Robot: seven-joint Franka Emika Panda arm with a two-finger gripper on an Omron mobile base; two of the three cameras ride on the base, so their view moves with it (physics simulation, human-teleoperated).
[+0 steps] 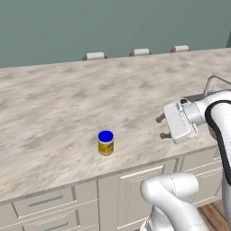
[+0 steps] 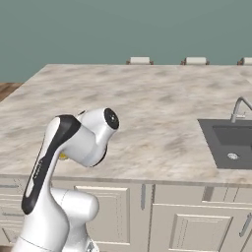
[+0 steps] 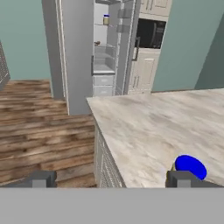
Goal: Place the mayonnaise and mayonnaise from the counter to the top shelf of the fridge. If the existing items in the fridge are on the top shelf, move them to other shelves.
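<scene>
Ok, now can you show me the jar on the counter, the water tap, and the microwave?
Jar [image 1: 106,143]: left base view, on its label under the blue lid.
Water tap [image 2: 238,105]: right base view, on its upright pipe.
Microwave [image 3: 147,33]: hand view, on its dark front.

White rounded arm [image 2: 44,226], black curved bands, dark round joint cap.

A blue-lidded jar [image 3: 190,166] stands on the worktop [image 3: 144,127]. Beyond it, the open fridge [image 3: 104,54] holds another blue-lidded jar [image 3: 106,19].
</scene>
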